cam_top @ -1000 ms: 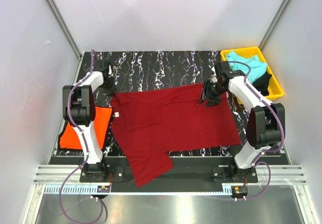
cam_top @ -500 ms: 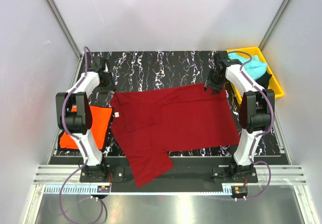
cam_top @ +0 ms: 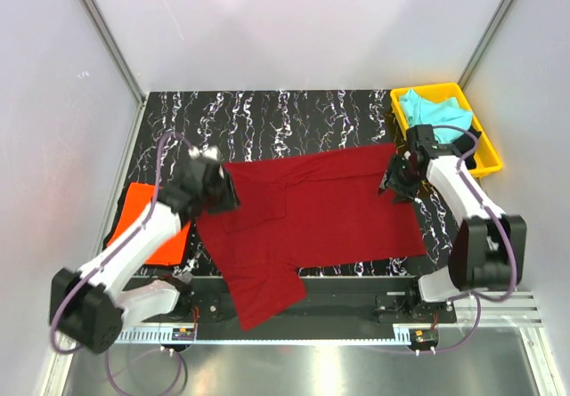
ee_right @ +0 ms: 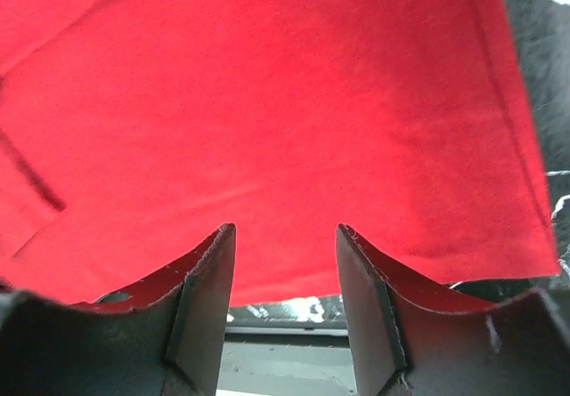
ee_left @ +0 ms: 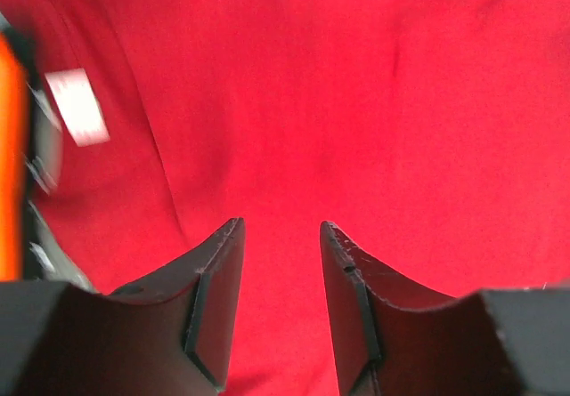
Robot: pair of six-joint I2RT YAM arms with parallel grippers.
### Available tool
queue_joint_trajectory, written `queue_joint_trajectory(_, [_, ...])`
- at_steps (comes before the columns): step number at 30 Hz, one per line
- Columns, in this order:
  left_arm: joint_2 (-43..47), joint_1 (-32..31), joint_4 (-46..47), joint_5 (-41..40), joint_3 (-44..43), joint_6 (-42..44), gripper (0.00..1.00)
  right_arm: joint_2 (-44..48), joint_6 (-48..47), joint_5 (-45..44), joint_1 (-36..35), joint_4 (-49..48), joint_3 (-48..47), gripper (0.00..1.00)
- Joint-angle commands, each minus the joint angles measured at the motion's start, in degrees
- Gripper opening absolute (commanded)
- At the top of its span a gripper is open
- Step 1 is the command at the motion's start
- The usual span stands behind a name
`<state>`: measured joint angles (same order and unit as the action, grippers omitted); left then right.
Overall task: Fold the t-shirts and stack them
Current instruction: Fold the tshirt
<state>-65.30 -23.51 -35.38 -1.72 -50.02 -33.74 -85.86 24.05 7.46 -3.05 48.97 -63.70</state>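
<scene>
L gripper (ee_left: 280, 236): jaws approx. half apart, nothing betw. them, just cloth below. Can't tell if the tips touch it. It hangs over the left end of the red shirt (cam_top: 312, 218), near the white neck label (ee_left: 78, 105). R gripper (ee_right: 285, 236): jaws also parted, empty, above the shirt's right end, close to its near edge and side hem.

The red shirt lies spread across the middle of the table (cam_top: 294, 116), partly folded already, w/ a flap laid over the left half. One piece hangs over the near edge. The orange shirt (cam_top: 135, 205) lies flat at the left edge, partly under the L arm. The turquoise shirt (cam_top: 432, 109) sits bunched in the yellow tray (cam_top: 492, 157) at the far right corner; smth dark is beside it, can't tell what.

Handling, my guess: light, thin, limp cloth w/ no stiffness, so it sags and drags, and a pinch may catch 2 layers. Best hold is at edges and corners: the collar/shoulder seam on the left, the hem corner on the right. Lift both ends together to keep it taut, then carry it over. The overhanging piece may slide off.
</scene>
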Motion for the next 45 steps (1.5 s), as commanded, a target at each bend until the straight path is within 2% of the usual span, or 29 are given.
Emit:
queue_joint_trajectory(1, [7.79, -8.64, -5.13, -5.12, 8.26, -12.29, 0.43, 5.79, -0.59, 4.13, -0.12, -0.81, 2.34, 0.56])
queue_joint_trajectory(2, [9.56, -10.75, -6.45, -5.49, 9.58, -16.93, 0.44, 7.71, -0.50, 4.66, -0.03, -0.72, 2.96, 0.56])
queue_joint_trajectory(4, [14.92, -17.78, -10.66, -6.89, 12.91, -21.61, 0.44, 9.13, 0.03, 6.15, -0.03, -0.81, 4.80, 0.57])
queue_joint_trajectory(5, [16.33, -22.41, -14.16, -7.33, 13.71, -26.86, 0.44, 10.53, 0.29, 6.59, -0.03, -0.89, 5.51, 0.57])
queue_joint_trajectory(9, [20.73, -31.06, -18.67, -7.08, 16.00, -35.86, 0.44, 13.00, 0.82, 8.44, -0.11, -0.89, 8.59, 0.57])
queue_joint_trajectory(13, [17.59, -38.70, -19.03, -5.41, 15.31, -37.89, 0.42, 14.76, 0.82, 8.97, -0.03, -0.98, 11.14, 0.58])
queue_joint_trajectory(17, [11.62, -47.92, -19.03, -7.60, 11.97, -38.16, 0.40, 15.03, 0.47, 8.53, -0.03, -1.07, 10.44, 0.59])
queue_joint_trajectory(20, [6.61, -51.45, -19.03, -6.55, 10.82, -39.73, 0.40, 14.76, 0.73, 8.88, -0.03, -1.07, 9.56, 0.59])
queue_joint_trajectory(24, [4.30, -52.60, -19.73, -4.18, 12.22, -42.81, 0.41, 15.02, 0.64, 8.88, -0.03, -0.81, 9.47, 0.59])
queue_joint_trajectory(31, [8.34, -52.78, -22.37, -5.05, 17.23, -52.82, 0.41, 15.38, 0.56, 9.23, -0.03, -0.98, 10.88, 0.60])
queue_joint_trajectory(45, [8.17, -52.78, -21.93, -6.28, 21.27, -58.19, 0.38, 14.76, -0.32, 9.76, -0.03, -0.89, 10.53, 0.61])
